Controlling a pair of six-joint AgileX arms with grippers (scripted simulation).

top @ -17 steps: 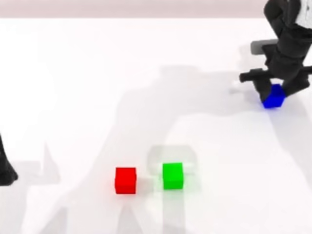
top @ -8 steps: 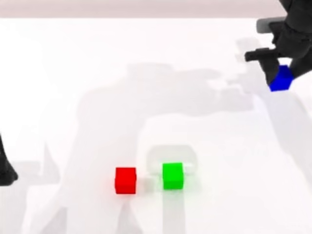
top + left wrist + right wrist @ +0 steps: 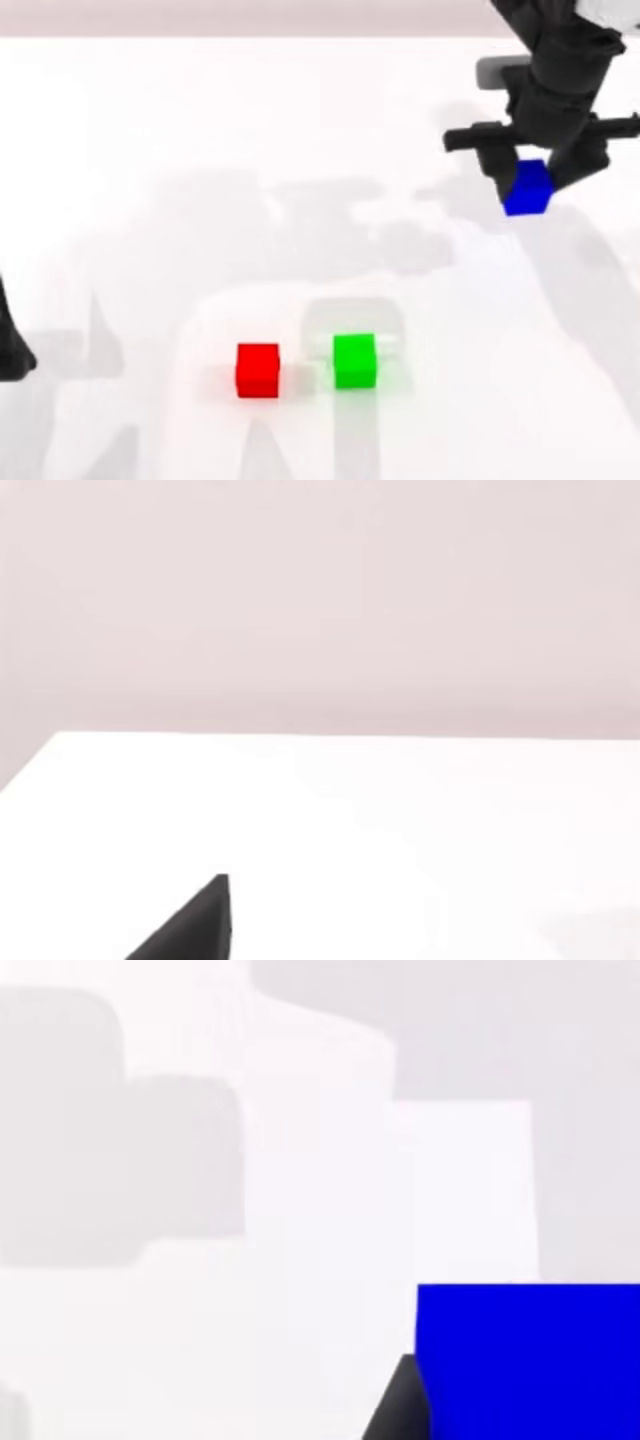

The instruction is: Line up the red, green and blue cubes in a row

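Note:
The blue cube (image 3: 527, 189) hangs above the table at the back right, with my right gripper (image 3: 528, 176) shut on it. In the right wrist view the blue cube (image 3: 530, 1360) fills the corner, with one dark fingertip (image 3: 400, 1410) pressed against its side. The red cube (image 3: 258, 370) and the green cube (image 3: 354, 360) rest side by side near the front middle, a small gap between them. My left arm (image 3: 10, 350) is parked at the left edge. One of its fingers (image 3: 190, 925) shows far to one side, with bare table beside it.
The white table (image 3: 150, 200) carries the arms' grey shadows across its middle. Its back edge (image 3: 300, 37) meets a pale wall.
My right gripper has lifted the blue cube off the table and now carries it toward the left. The red and green cubes and the left arm have stayed put.

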